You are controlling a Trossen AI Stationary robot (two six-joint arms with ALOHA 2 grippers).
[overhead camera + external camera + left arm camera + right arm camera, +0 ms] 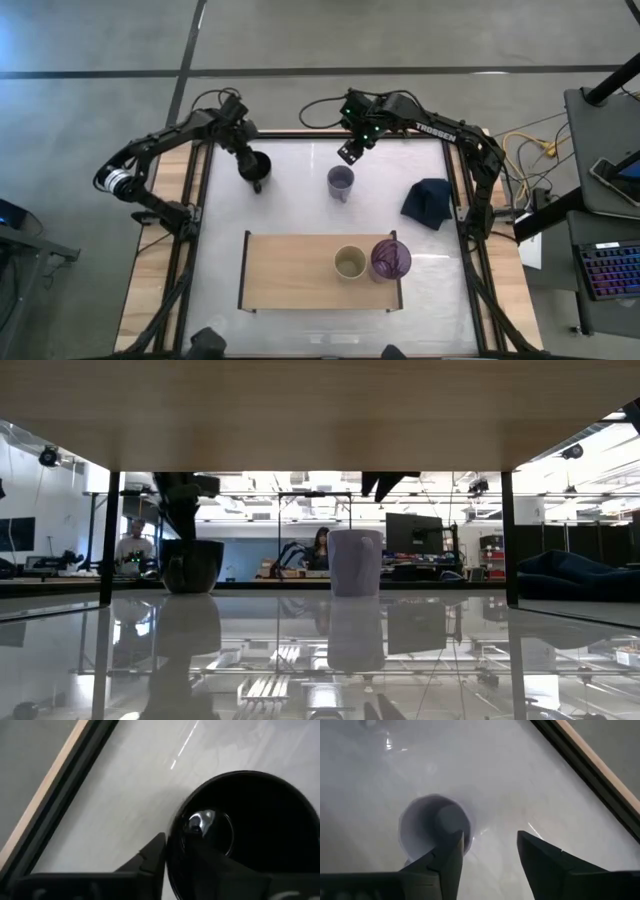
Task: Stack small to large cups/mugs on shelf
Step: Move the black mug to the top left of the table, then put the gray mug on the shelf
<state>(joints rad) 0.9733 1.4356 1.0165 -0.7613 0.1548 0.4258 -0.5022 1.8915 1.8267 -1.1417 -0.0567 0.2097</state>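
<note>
the black mug (258, 166) stood glossy and upright near the white table's (290, 200) far left edge, the left gripper (250, 170) closed over its rim with one finger inside. the grey-lavender mug (340, 182) stood alone on bare tabletop behind the shelf (290, 270), where the cream cup (349, 262) and purple cup (390, 259) touched. the right gripper (350, 153) hung just behind the lavender mug, fingers apart, holding nothing.

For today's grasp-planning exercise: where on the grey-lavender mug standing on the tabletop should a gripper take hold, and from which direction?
Probably from above, pinching the rim wall. The grey-lavender mug stands upright with its mouth open upward and free space around it. The open right gripper hovers beside it, near enough for one finger to go inside and one outside.
</note>
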